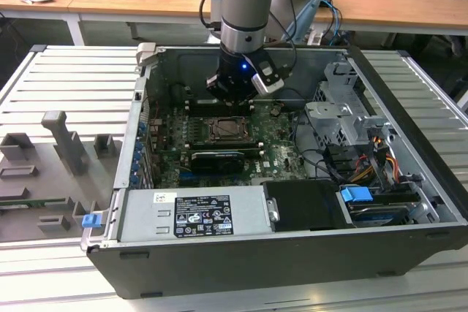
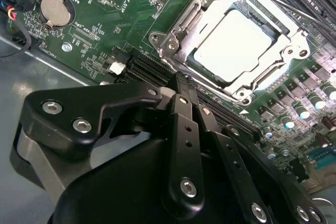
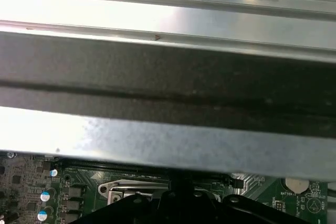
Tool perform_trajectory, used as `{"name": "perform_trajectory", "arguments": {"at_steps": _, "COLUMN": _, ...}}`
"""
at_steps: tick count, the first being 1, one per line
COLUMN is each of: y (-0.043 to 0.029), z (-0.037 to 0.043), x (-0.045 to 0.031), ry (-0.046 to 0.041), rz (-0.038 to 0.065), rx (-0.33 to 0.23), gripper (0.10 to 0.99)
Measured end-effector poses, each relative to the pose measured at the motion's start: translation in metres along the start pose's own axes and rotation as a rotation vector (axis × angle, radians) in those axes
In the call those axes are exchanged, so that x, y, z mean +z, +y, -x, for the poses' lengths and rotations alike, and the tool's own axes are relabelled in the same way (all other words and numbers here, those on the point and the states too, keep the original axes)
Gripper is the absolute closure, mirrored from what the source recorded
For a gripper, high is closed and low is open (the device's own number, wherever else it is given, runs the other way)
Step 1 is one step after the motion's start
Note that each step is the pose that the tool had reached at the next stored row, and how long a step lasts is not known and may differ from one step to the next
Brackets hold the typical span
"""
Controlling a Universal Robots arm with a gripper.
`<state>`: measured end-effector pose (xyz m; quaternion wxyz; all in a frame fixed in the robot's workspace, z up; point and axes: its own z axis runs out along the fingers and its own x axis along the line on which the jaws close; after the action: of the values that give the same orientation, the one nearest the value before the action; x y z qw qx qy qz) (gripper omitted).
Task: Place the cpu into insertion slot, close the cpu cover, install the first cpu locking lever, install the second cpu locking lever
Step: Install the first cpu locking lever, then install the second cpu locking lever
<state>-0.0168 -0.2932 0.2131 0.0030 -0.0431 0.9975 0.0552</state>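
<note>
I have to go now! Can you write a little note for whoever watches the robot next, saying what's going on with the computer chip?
The gripper: shut, holding nothing, tips low over the green board beside the insertion slot.
The cpu: lying flat in the slot.
The cpu cover: down over the chip, framing it.
Done: chip placed, cover closed.
Left: the locking levers; I cannot tell whether either is latched.
</note>
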Motion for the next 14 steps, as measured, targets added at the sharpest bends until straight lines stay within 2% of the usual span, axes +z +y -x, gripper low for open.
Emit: {"name": "perform_trajectory", "arguments": {"at_steps": 14, "y": -0.0036, "z": -0.0003, "x": -0.0004, "ry": 0.0000, "rz": 0.000, "rx": 0.000, "gripper": 0.980}}
